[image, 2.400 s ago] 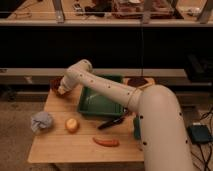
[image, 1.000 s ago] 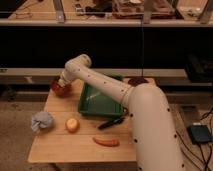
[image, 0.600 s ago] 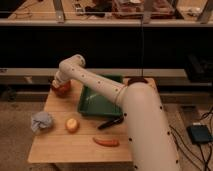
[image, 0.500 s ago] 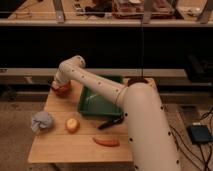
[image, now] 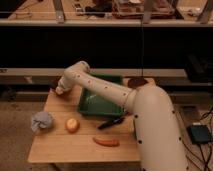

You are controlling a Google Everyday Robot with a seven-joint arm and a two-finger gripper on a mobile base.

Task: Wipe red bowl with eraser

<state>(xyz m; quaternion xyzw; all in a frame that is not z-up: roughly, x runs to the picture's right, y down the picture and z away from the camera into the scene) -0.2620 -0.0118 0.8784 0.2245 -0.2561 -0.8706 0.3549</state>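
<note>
Jaws of gripper (image: 59, 90) shut, over red bowl (image: 56, 86), table's (image: 80, 145) far-left corner

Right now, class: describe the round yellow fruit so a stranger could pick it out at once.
Start at the wooden table, whose green tray sits mid-table; the gripper is at the back left corner. The yellow fruit lies in front of the tray's left end, between the crumpled grey cloth and the long orange sausage-shaped item. It alone is round and yellow.

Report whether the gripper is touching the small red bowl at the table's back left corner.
Cannot tell. In the camera view the gripper sits right over the small red bowl, hiding most of it, so neither contact nor gap shows.
</note>
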